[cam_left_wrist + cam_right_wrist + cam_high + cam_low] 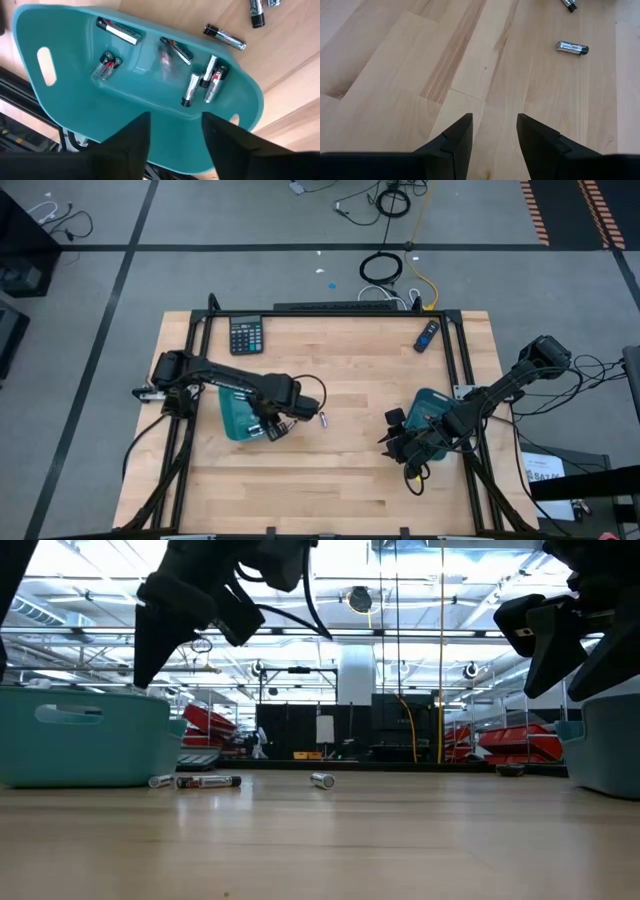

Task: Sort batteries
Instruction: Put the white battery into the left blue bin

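We see the wooden surface (pixel 340 480) first, with two teal trays on it: the left tray (pixel 232 412) at about nine o'clock from the middle and the right tray (pixel 432 402) at about three o'clock. A black calculator (pixel 246 335) lies toward eleven o'clock and a dark blue remote (pixel 428 334) toward one o'clock.

Our left gripper (pixel 175 145) hangs over the left tray with its fingers spread and nothing between them. Our right gripper (pixel 492 137) hovers above bare wood just beside the right tray, fingers likewise spread and empty.

We judge the sorting well under way but unfinished. In the left wrist view we count about seven batteries (pixel 192 87) lying in the left tray, though one is too blurred to be sure of. What the right tray holds is hidden from us.

Outside the trays, we count three loose ones: two (pixel 208 781) on the surface just beside the left tray, and a single battery (pixel 323 418) near the middle, between the two trays. These are what we think is left to pick up.
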Tool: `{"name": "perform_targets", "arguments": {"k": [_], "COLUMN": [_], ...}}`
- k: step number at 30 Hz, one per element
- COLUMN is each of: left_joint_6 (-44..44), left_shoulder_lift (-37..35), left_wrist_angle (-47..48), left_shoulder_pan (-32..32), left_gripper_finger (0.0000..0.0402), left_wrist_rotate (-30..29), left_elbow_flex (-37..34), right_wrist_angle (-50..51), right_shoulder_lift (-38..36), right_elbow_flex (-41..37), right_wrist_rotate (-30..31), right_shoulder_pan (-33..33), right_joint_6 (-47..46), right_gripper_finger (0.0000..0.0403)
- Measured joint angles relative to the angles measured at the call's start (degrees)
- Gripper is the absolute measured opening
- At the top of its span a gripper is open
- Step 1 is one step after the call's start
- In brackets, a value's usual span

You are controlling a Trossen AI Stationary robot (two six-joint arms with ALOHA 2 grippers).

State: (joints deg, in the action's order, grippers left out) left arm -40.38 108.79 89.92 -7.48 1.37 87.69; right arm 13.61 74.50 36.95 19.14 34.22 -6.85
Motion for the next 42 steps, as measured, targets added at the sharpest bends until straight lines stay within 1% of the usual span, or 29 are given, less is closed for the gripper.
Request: {"name": "perform_targets", "arguments": {"k": [2, 5, 7, 9, 11, 13, 15, 17, 20, 24, 27, 29, 32, 38, 42], "left_joint_6": [-1.0, -3.7, -4.0, -3.9, -3.8, -3.9, -5.0, -8.3, -12.9, -18.7, -20.8, -21.2, -20.8, -20.8, -20.9], "left_shoulder_lift": [0.0, 0.0, 0.0, 0.0, 0.0, 0.0, 0.9, 2.6, 5.8, 10.3, 12.9, 13.3, 13.5, 13.5, 13.5], "left_wrist_angle": [0.1, -0.6, -3.3, -7.4, -14.6, -24.3, -34.1, -42.7, -49.6, -47.5, -46.6, -47.1, -47.0, -41.8, -40.1], "left_shoulder_pan": [-0.2, -0.1, -0.1, -0.2, -0.4, -0.4, 0.1, 0.8, 1.7, 2.0, 2.0, 1.7, 1.4, 1.3, 1.4], "left_gripper_finger": [0.0202, 0.0210, 0.0212, 0.0213, 0.0213, 0.0213, 0.0212, 0.0209, 0.0201, 0.0197, 0.0196, 0.0196, 0.0196, 0.0196, 0.0196], "left_wrist_rotate": [0.0, -0.4, -2.8, -7.1, -11.4, -13.3, -13.4, -12.5, -9.9, -5.8, -4.4, -4.6, -6.4, -6.9, -7.7], "left_elbow_flex": [0.0, 0.9, 2.3, 3.5, 4.2, 4.3, 4.4, 4.4, 4.4, 4.3, 4.2, 4.2, 4.3, 4.3, 4.3], "right_wrist_angle": [0.0, 0.0, 0.0, -0.1, -0.7, -2.1, -3.2, -3.1, -2.9, -2.2, -1.7, -1.4, -1.4, -1.3, -1.4], "right_shoulder_lift": [0.0, 0.0, 0.0, 0.0, 0.0, 0.0, 0.0, 0.0, 0.0, 0.0, 0.0, 0.0, 0.0, 0.0, 0.0], "right_elbow_flex": [0.0, 0.0, 0.0, 0.0, 0.0, 0.0, 0.0, 0.1, 0.1, 0.1, 0.1, 0.1, 0.1, 0.1, 0.1], "right_wrist_rotate": [0.0, 0.0, 0.0, 0.0, 0.0, 0.0, 0.0, 0.0, 0.5, 0.5, 0.5, 0.5, 0.4, 0.4, 0.4], "right_shoulder_pan": [0.0, 0.0, 0.0, 0.0, 0.0, 0.0, 0.0, 0.0, 0.0, 0.0, 0.0, 0.0, 0.0, 0.0, 0.0], "right_joint_6": [0.0, 0.1, 0.3, 0.5, 0.8, 1.4, 1.5, 1.5, 0.6, 0.6, 0.6, 0.6, 0.9, 1.2, 1.3], "right_gripper_finger": [0.0145, 0.0145, 0.0145, 0.0145, 0.0145, 0.0145, 0.0145, 0.0145, 0.0145, 0.0145, 0.0145, 0.0145, 0.0145, 0.0145, 0.0145]}}
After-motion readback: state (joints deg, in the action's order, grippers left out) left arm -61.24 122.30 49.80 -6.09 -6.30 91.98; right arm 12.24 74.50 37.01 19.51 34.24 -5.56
